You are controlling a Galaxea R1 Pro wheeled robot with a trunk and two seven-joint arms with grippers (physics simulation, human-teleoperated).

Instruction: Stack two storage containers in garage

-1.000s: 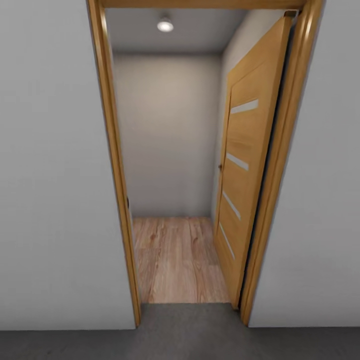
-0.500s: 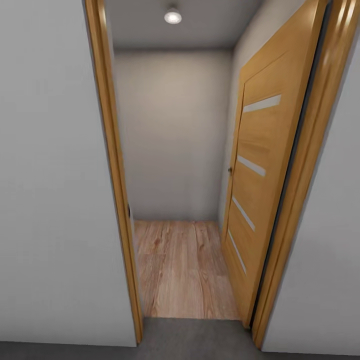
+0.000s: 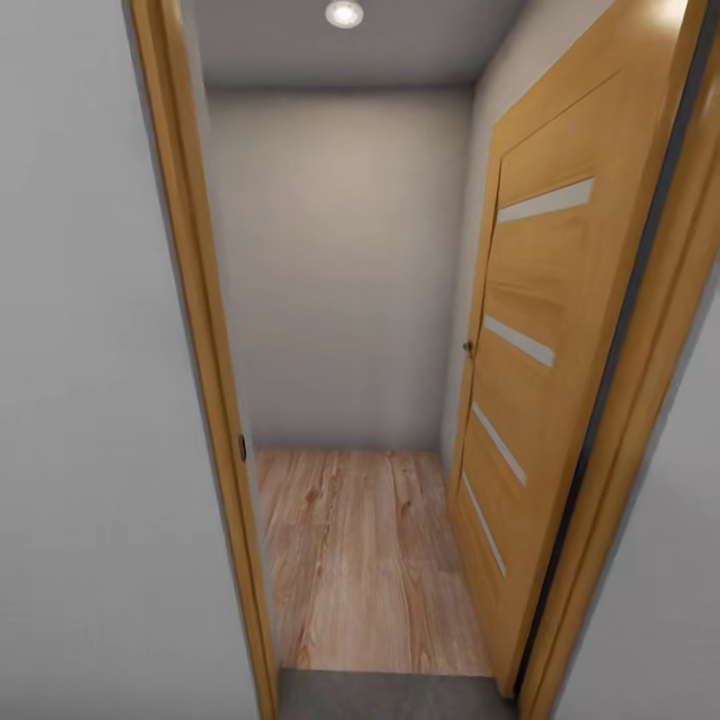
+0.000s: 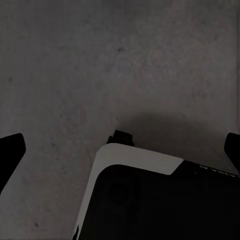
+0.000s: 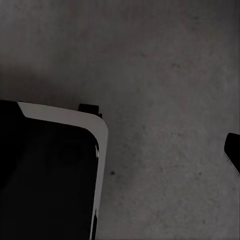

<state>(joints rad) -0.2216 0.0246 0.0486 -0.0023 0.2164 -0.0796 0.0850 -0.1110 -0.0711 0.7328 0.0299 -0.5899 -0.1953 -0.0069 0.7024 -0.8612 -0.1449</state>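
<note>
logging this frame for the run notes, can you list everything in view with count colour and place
door frame: one, honey wood, either side of the opening, head view
door: one, honey wood with four pale slanted strips, swung open against the right side of the small room
door knob: one, dark, on the door's far edge
ceiling light: one, white, lit, on the ceiling past the doorway
walls: pale grey, both sides of the doorway and the back of the small room
wood plank floor: light brown, inside the doorway
concrete floor: dark grey, mottled, below both wrists and at the threshold in the head view
robot base: black with a pale rim, left wrist view; also
left gripper: dark fingertips at both edges, set wide apart, empty
right gripper: one dark fingertip at the edge
</note>
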